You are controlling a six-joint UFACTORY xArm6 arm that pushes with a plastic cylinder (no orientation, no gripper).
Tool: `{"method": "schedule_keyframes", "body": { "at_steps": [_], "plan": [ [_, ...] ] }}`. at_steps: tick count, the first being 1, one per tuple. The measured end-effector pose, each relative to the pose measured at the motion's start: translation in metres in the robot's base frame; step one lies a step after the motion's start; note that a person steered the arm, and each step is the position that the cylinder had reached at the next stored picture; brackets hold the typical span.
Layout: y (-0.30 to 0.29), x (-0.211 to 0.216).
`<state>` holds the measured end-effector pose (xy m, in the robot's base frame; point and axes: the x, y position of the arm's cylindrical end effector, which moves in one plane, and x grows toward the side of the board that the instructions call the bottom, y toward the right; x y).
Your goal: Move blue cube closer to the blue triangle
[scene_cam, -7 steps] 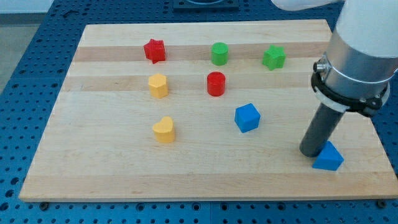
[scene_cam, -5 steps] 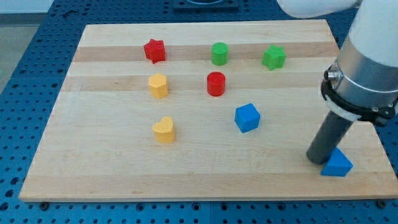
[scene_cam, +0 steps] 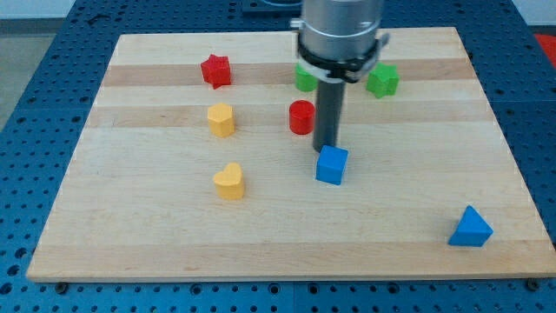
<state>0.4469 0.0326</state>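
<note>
Near the middle of the counter (scene_cam: 130,261), the blue cube (scene_cam: 332,165) is touched on its far side by my tip (scene_cam: 324,149). No pincer is carried by the rod, so nothing is pinched. Well apart, toward the view's bottom right, the blue triangle (scene_cam: 470,228) is seen. Just beside the rod, on the view's left, a red cylinder (scene_cam: 301,116) is found.

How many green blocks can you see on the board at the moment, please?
2. The green cylinder sits near the view's top, partly hidden behind the arm; the green star lies to its right. The arm may hide another.
</note>
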Motion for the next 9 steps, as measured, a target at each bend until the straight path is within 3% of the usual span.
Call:
{"method": "schedule_keyframes", "body": {
  "at_steps": [3, 5, 9],
  "plan": [
    [-0.044, 0.004],
    [0.005, 0.036],
    [0.091, 0.050]
  ]
}}
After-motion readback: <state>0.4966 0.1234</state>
